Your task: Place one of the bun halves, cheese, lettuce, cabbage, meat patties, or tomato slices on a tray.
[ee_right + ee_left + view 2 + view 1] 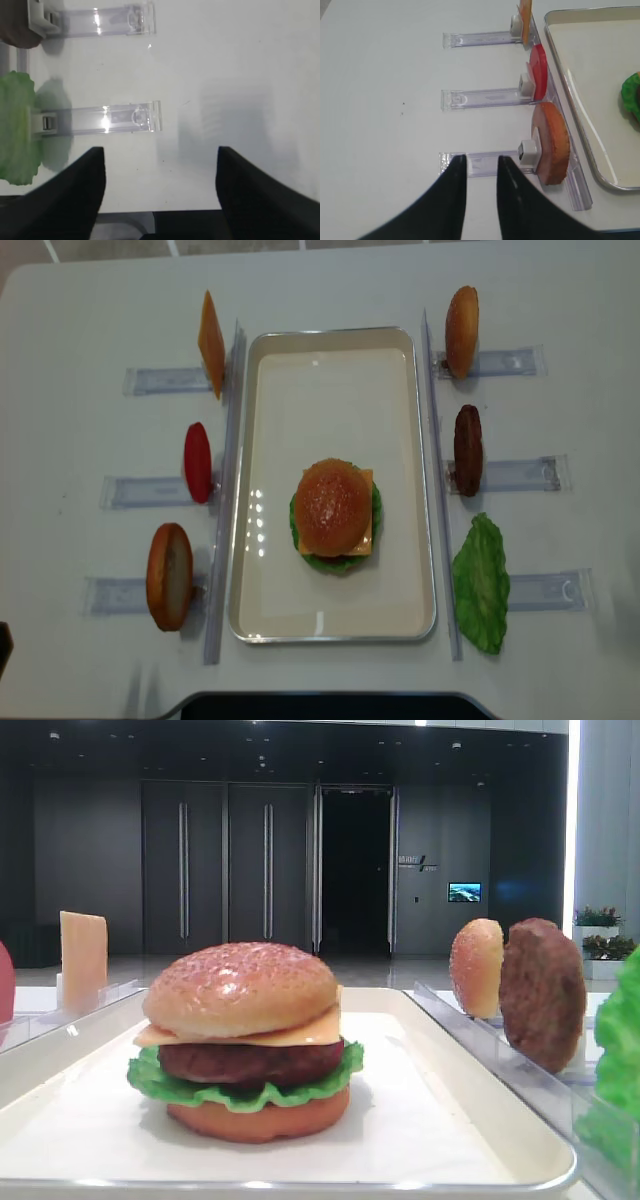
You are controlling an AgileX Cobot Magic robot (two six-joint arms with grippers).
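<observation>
On the white tray (245, 490) stands a stacked burger: domed bun half (240, 985), cheese (290, 1032), meat patty (250, 1060), lettuce (240, 1092) and bun base (260, 1118). Left of the tray, a cheese slice (210, 340), a tomato slice (197, 462) and a bun half (552, 142) stand upright in holders. To its right are a bun half (461, 330), a patty (467, 450) and a lettuce leaf (17, 125). My left gripper (480, 157) is narrowly open and empty beside the left bun's holder. My right gripper (160, 148) is wide open and empty near the lettuce. No cabbage is in view.
Clear plastic holders (105, 120) lie on the white table, with long clear rails (228, 490) along both sides of the tray. Beside the right gripper the table's surface (240, 75) is bare. The table's front edge (320, 698) is near.
</observation>
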